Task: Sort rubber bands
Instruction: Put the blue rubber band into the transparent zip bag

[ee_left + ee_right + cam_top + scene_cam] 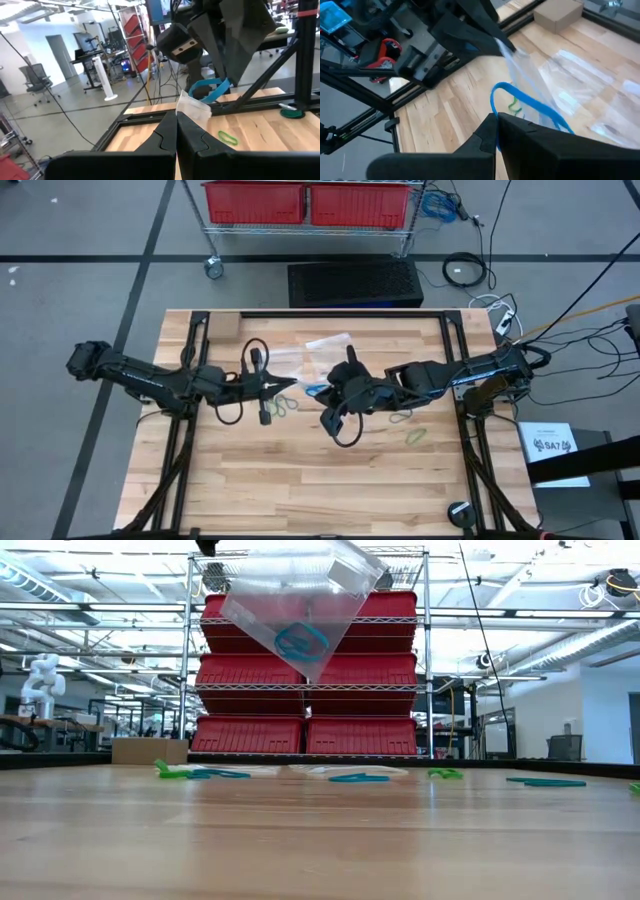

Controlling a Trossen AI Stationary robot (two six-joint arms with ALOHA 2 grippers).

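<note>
Across the middle of the wooden desk (300,480), I had both arms reaching in toward each other from the two short ends. Beyond the far edge stood a wire rack (305,650) stacked with red bins (250,670), and a small cardboard box (224,328) sat near the desk's far left corner.

Between the two arms I held a clear plastic bag (300,600) lifted off the desk; from the low camera it hung tilted, with one blue rubber band (302,641) resting inside its lower corner. More clear bags (320,345) lay flat on the desk just behind the arms.

The left tool (176,131) was pinched together on an edge of that lifted bag, its fingers meeting with the plastic caught at their tips. The right tool (497,127) was likewise closed; a blue band (530,107) looped just ahead of its tips beside the bag, but I could not tell whether the fingers actually clamped the band, the bag or both.

The rest of the rubber bands (350,777) lay loose on the desk: a green pair (284,404) just beside the left tool, a green one (416,437) near the right arm toward the near side, and, seen level from the low camera, a scatter of bright green (172,771) and teal loops (545,781) spread along the far part of the desk.
</note>
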